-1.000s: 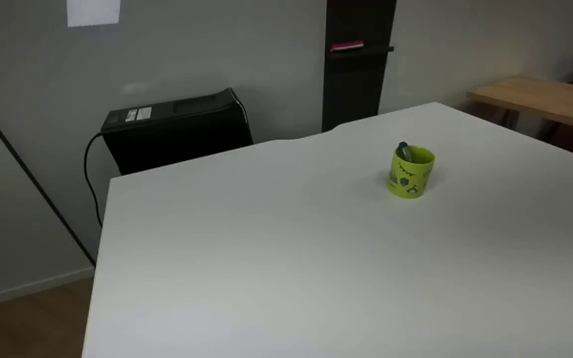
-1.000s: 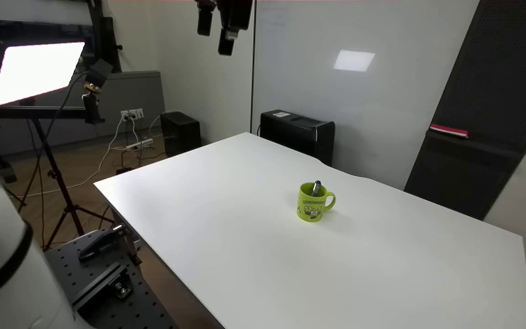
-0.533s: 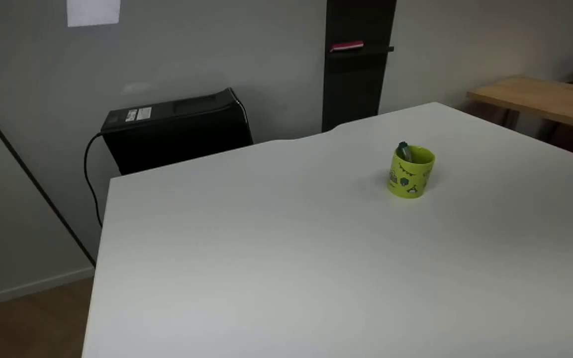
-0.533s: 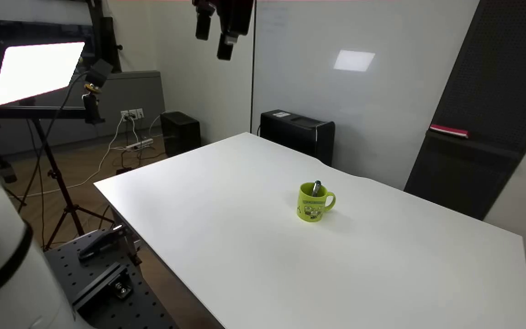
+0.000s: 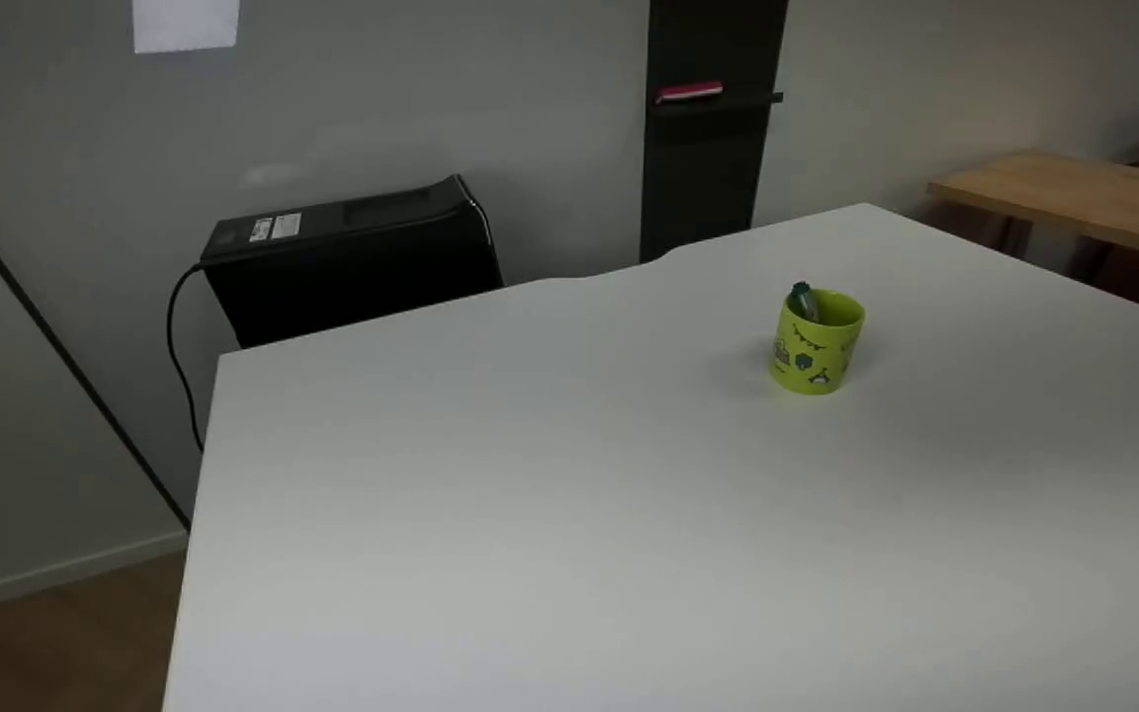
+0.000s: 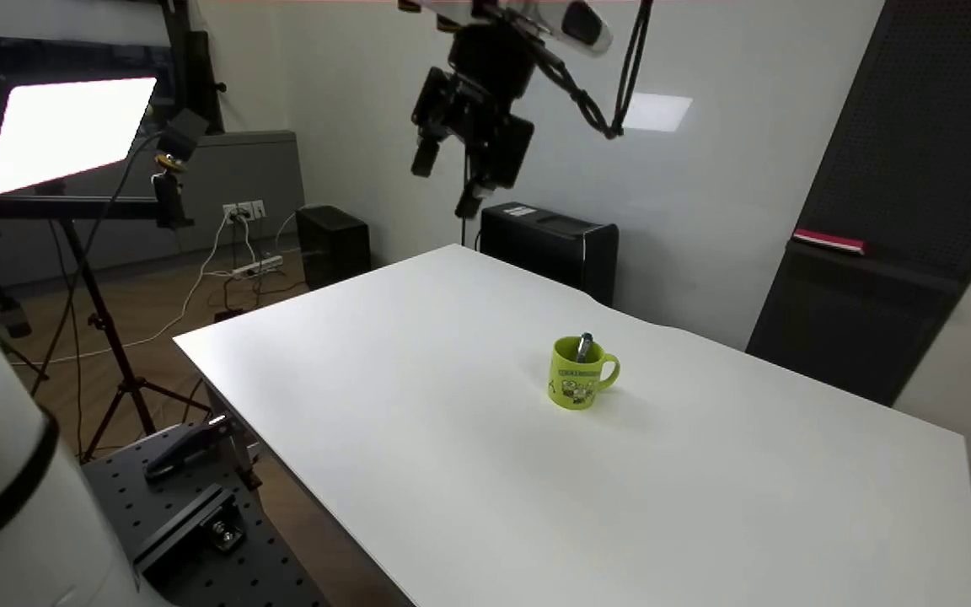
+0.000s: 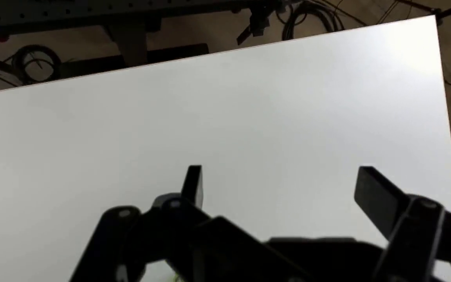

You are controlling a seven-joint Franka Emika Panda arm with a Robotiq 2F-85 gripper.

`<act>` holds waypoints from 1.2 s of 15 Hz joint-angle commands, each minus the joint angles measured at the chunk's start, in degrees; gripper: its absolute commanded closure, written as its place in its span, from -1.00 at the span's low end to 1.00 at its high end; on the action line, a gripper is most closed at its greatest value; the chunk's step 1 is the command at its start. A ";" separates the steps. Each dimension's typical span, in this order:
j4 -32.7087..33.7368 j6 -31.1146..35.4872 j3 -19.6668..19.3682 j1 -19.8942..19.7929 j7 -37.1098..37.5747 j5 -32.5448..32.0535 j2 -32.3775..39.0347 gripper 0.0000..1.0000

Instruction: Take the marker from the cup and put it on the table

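The yellow-green cup [image 5: 815, 358] stands upright on the white table [image 5: 490, 494], in both exterior views [image 6: 571, 386]. Its handle shows in an exterior view, on the side facing the dark cabinet. The dark greenish marker [image 5: 804, 300] leans inside the cup, its top end above the rim; it also shows in an exterior view [image 6: 584, 346]. My gripper [image 6: 446, 184] hangs high above the table, toward its far corner, well apart from the cup. In the wrist view my gripper [image 7: 282, 186] is open and empty over bare table. Only a yellow-green sliver shows at that view's bottom edge.
A black box-shaped device [image 6: 549, 244] stands behind the table's far edge. A wooden table [image 5: 1074, 203] is at the back right. A bright light panel [image 6: 72, 133] stands beside the robot. A cable [image 6: 599, 105] hangs from my arm. A perforated dark plate [image 6: 275, 556] borders the table.
My gripper first sinks slightly, then comes down further and to the right in an exterior view, bringing the wrist and cable into sight. The cup and marker have not moved.
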 commanded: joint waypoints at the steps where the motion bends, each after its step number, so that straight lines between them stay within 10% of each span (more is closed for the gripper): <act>1: 7.89 3.98 -0.01 -0.77 -0.51 -3.54 11.55 -1.00; 13: 39.83 -5.55 0.29 -2.19 -8.51 -5.84 39.61 -1.00; 14: 31.82 -0.66 0.33 -1.79 -8.00 -6.16 34.18 -1.00; 18: 36.78 -3.44 0.43 -2.07 -8.23 -6.20 38.07 -1.00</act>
